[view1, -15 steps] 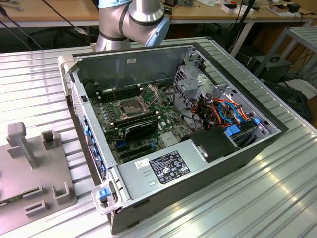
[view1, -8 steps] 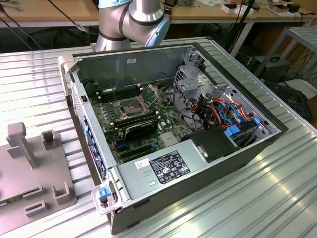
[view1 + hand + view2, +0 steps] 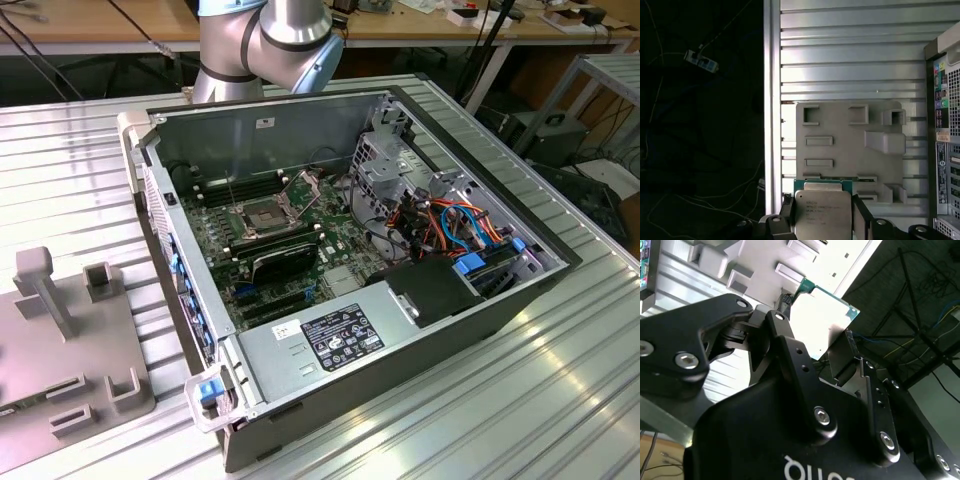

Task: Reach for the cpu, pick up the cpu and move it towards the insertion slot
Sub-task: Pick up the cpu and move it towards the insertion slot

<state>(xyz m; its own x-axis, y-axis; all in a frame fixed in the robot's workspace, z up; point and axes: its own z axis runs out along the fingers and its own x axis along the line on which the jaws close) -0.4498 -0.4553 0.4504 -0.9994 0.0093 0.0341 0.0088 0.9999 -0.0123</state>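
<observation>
My gripper (image 3: 823,222) is shut on the cpu (image 3: 821,207), a flat square chip with a dull silver face and a green rim. Its black fingers (image 3: 861,216) press on two opposite edges. In the second wrist view the cpu (image 3: 824,320) glares bright between the fingers (image 3: 782,342) of the gripper (image 3: 816,337). The chip hangs well above the grey plastic fixture (image 3: 850,142), near the table's edge. The insertion slot (image 3: 258,215), a dark square socket with a silver frame and raised plate, sits on the green motherboard inside the open computer case (image 3: 400,340).
The grey fixture (image 3: 60,340) lies on the ribbed metal table (image 3: 520,400) at the exterior view's left, beside the case. Memory slots, a black card, a drive cage and coloured cables crowd the case. The arm's base (image 3: 265,40) stands behind it. Dark floor lies past the table edge (image 3: 771,100).
</observation>
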